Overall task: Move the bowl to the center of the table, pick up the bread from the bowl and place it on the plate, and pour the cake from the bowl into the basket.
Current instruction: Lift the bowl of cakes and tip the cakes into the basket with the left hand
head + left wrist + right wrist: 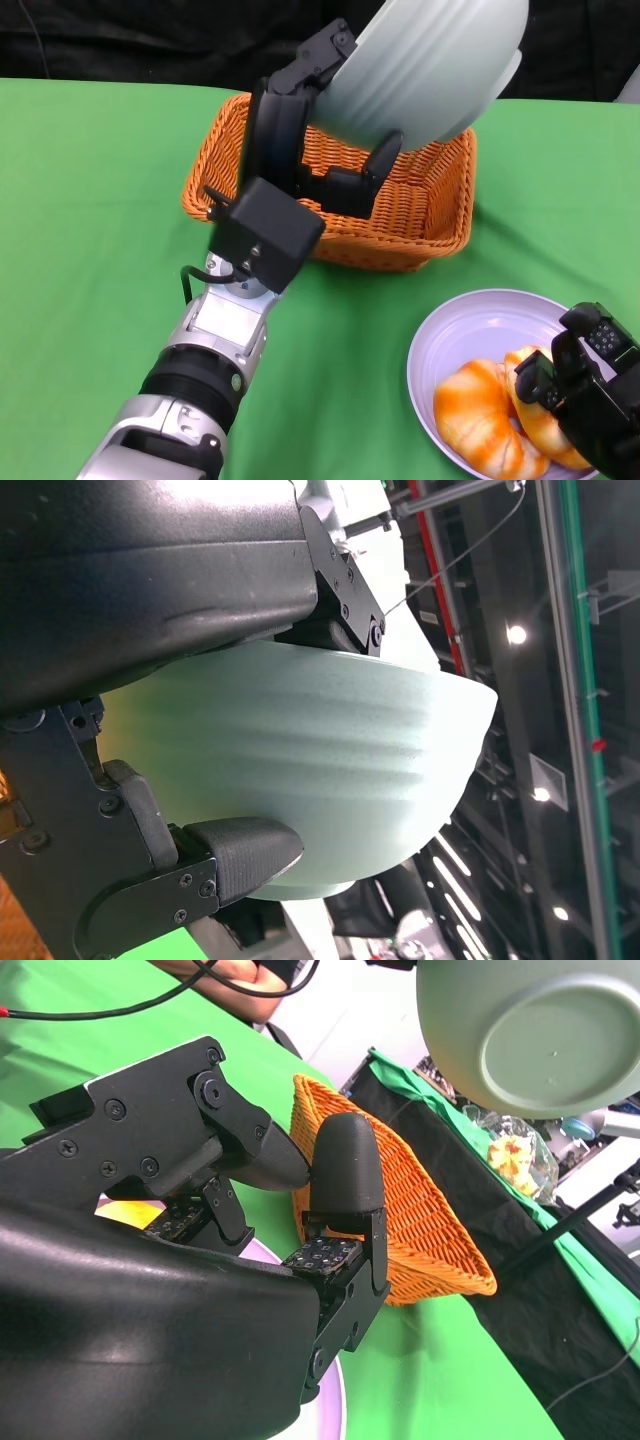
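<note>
Left hand (320,130) grips pale green bowl (430,65), fingers clamped on outer wall, bowl raised and tipped above orange basket (440,215). Right hand (585,385) hovers above lilac plate (450,335), fingers partly curled, above bread (485,415) on plate, not touching it. Cake not visible.
</note>
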### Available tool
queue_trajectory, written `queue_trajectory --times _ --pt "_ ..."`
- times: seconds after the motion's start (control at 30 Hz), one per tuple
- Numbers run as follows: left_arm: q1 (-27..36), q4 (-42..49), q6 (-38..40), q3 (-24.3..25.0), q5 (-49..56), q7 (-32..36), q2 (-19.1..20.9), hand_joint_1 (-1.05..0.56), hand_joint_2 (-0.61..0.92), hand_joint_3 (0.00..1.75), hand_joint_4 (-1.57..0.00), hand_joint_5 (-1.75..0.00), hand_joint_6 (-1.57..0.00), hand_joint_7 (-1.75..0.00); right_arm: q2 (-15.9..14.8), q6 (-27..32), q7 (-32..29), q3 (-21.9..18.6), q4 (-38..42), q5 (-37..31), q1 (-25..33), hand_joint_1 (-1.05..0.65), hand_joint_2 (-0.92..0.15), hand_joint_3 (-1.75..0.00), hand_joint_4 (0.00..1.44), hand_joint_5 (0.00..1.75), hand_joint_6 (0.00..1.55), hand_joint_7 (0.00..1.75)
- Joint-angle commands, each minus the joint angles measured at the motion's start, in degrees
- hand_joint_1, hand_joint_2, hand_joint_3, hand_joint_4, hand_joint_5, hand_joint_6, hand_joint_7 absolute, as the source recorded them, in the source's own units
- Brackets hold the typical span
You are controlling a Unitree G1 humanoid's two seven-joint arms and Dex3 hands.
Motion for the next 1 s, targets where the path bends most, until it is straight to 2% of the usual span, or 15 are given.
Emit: queue_trajectory --times 0.03,0.4,0.53,0.77,1.0 --pt "0.68 -2.23 1.39 1.45 -3.58 -2.4 -0.57 -0.14 0.29 1.52 -1.04 -1.75 -0.86 -1.74 -0.24 0.59 -1.02 -0.44 -1.07 0.52 0.33 -0.15 -0.71 -1.04 0.83 1.75 0.63 1.69" --pt "2.43 -7.31 10.98 4.08 -12.9 -10.92 -3.86 -0.14 0.3 1.53 -1.01 -1.75 -0.85 -1.75 -0.36 0.71 -1.32 -0.57 -0.79 0.63 -0.2 -0.15 -0.72 -1.04 0.85 1.75 0.64 1.67" --pt "4.05 -12.31 19.05 5.78 -20.19 -14.58 -6.46 -0.13 0.3 1.53 -0.99 -1.75 -0.84 -1.75 -0.48 0.43 -0.8 -0.57 -0.73 0.72 -0.18 -0.14 -0.71 -1.03 0.85 1.75 0.65 1.67" --pt "6.78 -20.41 29.74 5.32 -24.91 -16.9 -7.15 -0.06 0.29 1.61 -0.99 -1.75 -0.84 -1.75 -0.63 0.88 -1.04 -0.24 -2.84 1.26 0.58 -0.15 -0.69 -1.05 0.85 1.75 0.63 1.69" --pt "8.57 -26.95 37.99 5.51 -28.05 -16.55 -8.01 -0.09 0.28 1.6 -0.99 -1.75 -0.84 -1.75 -0.48 3.22 -3.98 -0.43 -6.14 2.45 1.05 -0.16 -0.71 -1.06 0.86 1.75 0.66 1.68"
